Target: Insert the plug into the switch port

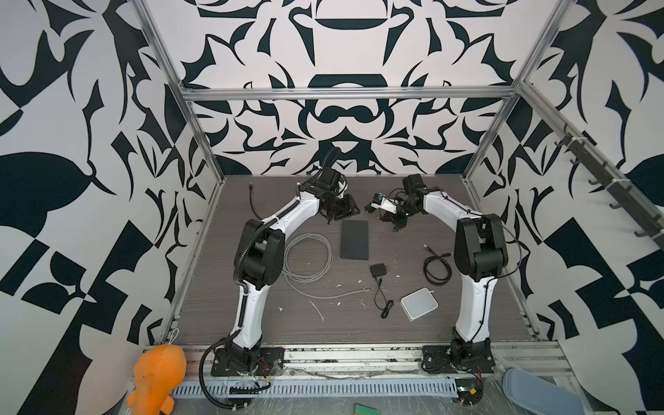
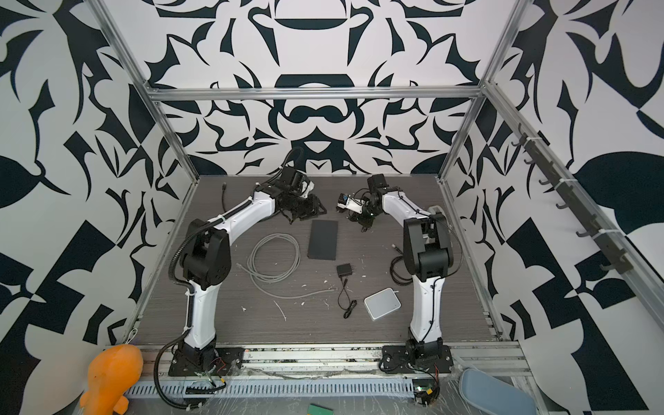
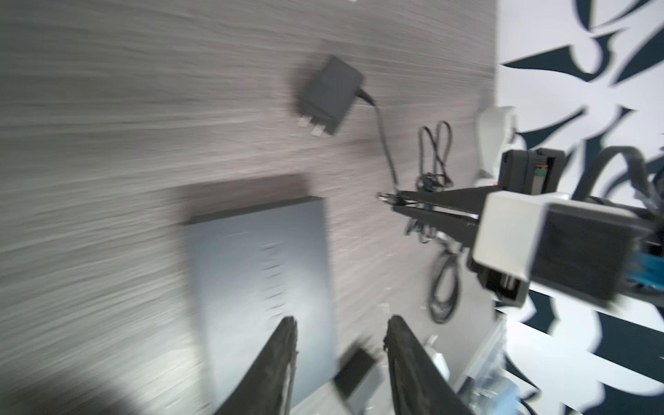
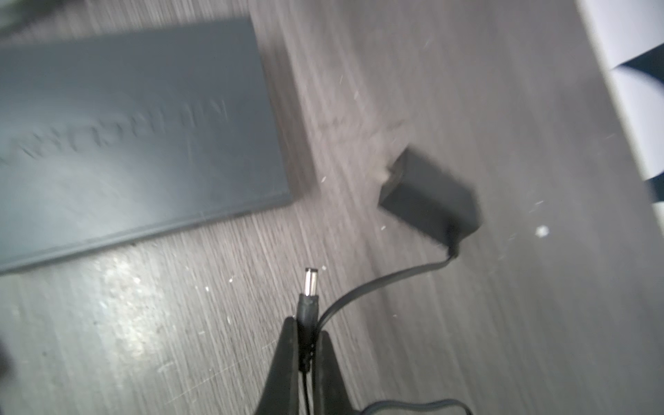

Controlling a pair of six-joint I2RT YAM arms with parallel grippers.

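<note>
Right hand [image 4: 307, 325] clamps plug [image 4: 309, 298] lengthwise, tip outward.

Worktop [image 1: 251, 323]: grey wood-grain, flecked with white scraps [image 1: 318, 310]. Flat black box [image 1: 355, 240] lies at centre, long side running near to far. Grey cable coil [image 1: 309, 258] just left of it, loose end trailing right along near side. Small black adapter [image 1: 378, 270] near of box, not touching it. White rounded-square box [image 1: 419, 303] nearer, to right. Black cable coil [image 1: 436, 267] at right. Black cable [image 1: 253, 201] at far left.
</note>
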